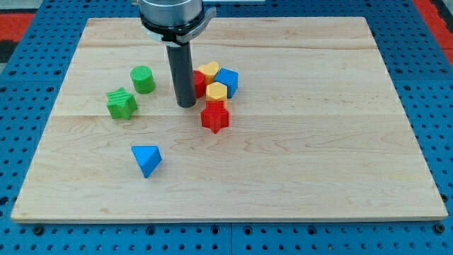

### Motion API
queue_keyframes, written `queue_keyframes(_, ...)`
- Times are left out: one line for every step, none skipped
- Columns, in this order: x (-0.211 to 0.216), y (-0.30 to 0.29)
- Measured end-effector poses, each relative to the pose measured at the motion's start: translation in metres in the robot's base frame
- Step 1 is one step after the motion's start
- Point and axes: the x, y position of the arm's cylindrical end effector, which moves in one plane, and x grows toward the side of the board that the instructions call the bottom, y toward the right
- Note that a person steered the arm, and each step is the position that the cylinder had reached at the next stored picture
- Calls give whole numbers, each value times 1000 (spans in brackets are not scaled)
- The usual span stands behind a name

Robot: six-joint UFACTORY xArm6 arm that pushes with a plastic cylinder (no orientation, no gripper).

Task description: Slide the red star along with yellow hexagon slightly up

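Note:
The red star (215, 117) lies just left of the board's middle. The yellow hexagon (216, 92) sits right above it, touching it. My tip (185, 105) rests on the board to the left of both, a short gap from the hexagon and up-left of the star. Above the hexagon a yellow block (209, 71) and a blue block (228, 81) crowd together. A red block (199, 82) is partly hidden behind my rod.
A green cylinder (143, 78) and a green star (122, 103) lie to the left of my tip. A blue triangular block (146, 159) lies lower left. The wooden board (340, 163) sits on a blue pegboard table.

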Motion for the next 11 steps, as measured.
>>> queue_keyframes(14,8)
queue_keyframes(32,-4)
queue_keyframes(45,7)
queue_keyframes(55,12)
queue_keyframes(94,13)
queue_keyframes(110,44)
queue_keyframes(97,77)
queue_keyframes(82,95)
queue_keyframes(69,91)
queue_keyframes(52,77)
queue_keyframes(42,61)
